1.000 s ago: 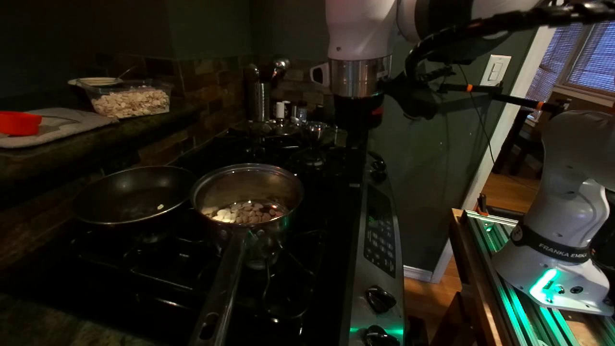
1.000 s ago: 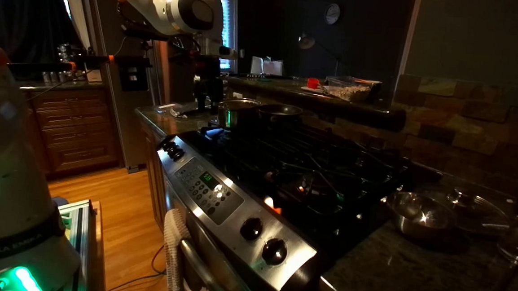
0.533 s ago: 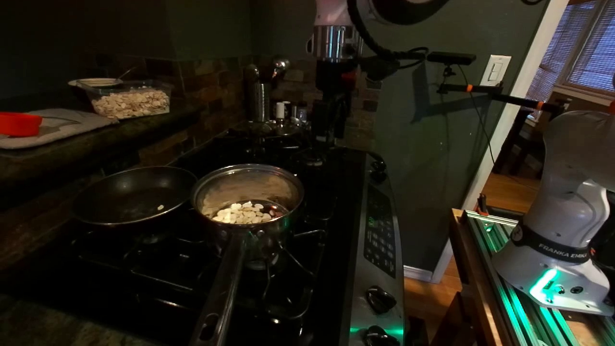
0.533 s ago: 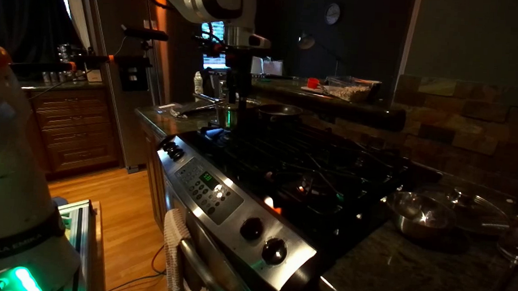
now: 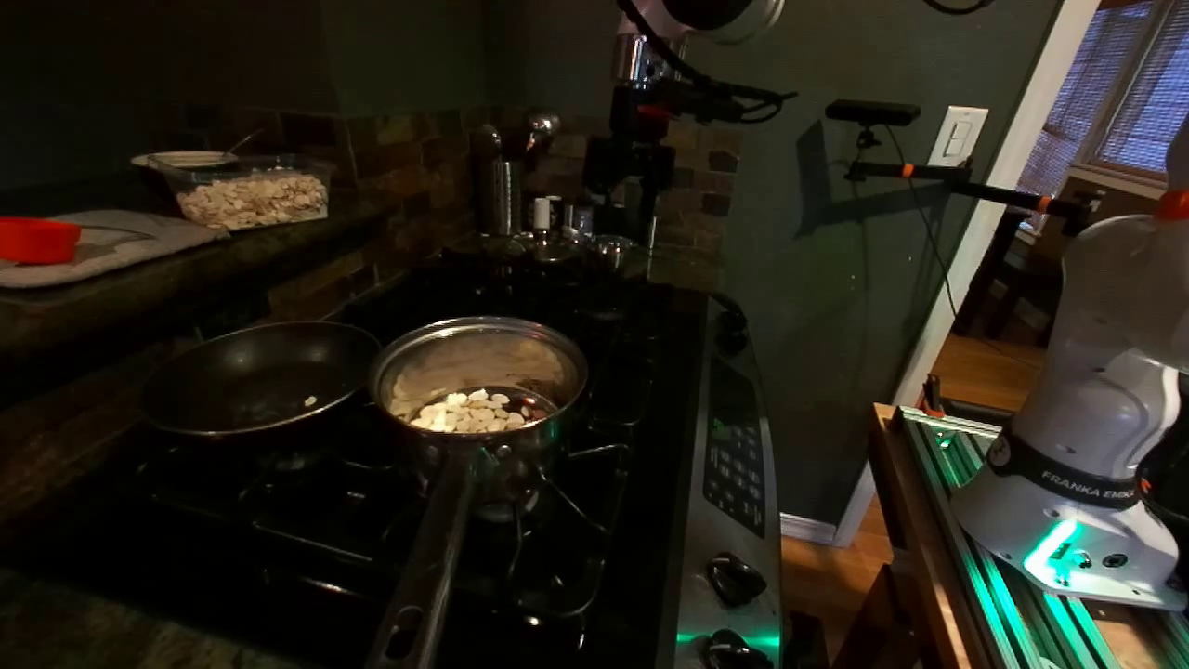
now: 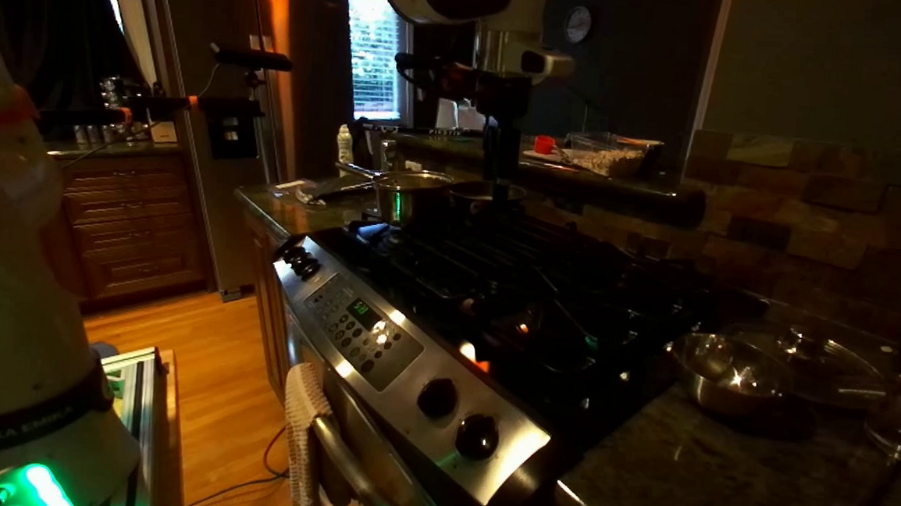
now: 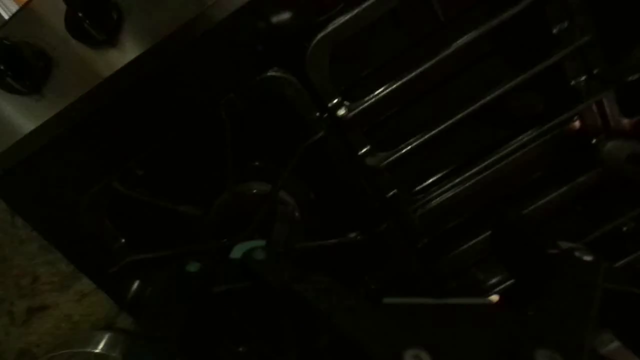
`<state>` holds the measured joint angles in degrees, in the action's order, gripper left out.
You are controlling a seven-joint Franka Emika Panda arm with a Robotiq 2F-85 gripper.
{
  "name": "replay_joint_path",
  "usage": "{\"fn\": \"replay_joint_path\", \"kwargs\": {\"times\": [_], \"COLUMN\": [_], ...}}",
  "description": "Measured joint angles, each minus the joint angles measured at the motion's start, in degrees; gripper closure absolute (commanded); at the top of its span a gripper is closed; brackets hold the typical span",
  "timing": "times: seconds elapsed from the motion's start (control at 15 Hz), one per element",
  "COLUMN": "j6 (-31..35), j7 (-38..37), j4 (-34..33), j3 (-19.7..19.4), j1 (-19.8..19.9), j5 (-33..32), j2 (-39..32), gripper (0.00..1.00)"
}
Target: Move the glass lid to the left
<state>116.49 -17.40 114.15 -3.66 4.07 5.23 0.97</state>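
Observation:
The glass lid [image 6: 835, 366], see-through with a shiny rim and top knob, lies on the dark stone counter beyond the stove, behind a steel bowl. It also shows small and dim in an exterior view [image 5: 550, 249]. My gripper [image 5: 626, 216] hangs pointing down above the stove, apart from the lid. Its fingers look spread, with nothing seen between them. In an exterior view the gripper [image 6: 499, 189] is a dark shape in front of the frying pan. The lid is out of the wrist view, which is very dark.
A steel bowl [image 6: 732, 376] stands beside the lid; its rim shows in the wrist view [image 7: 87, 346]. A steel pot [image 5: 478, 372] holding pale pieces and a dark frying pan [image 5: 260, 376] stand on the stove. Utensils in a steel holder [image 5: 503, 195] stand at the back.
The arm has swung across the stove, away from the pot and toward the counter with the bowl and lid. The gripper dipped, then rose a little. The lid, pot and pan have not moved.

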Motion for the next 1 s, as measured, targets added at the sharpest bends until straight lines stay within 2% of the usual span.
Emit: {"fn": "replay_joint_path", "kwargs": {"times": [0.67,1.0], "j6": [3.8,4.3], "j7": [-0.3,-5.1], "j4": [-10.0,-13.2], "j3": [-5.5,-5.9], "j1": [4.7,4.9], "j5": [-0.1,0.3], "j2": [-7.3,-9.7], "gripper": [0.0,0.0]}}
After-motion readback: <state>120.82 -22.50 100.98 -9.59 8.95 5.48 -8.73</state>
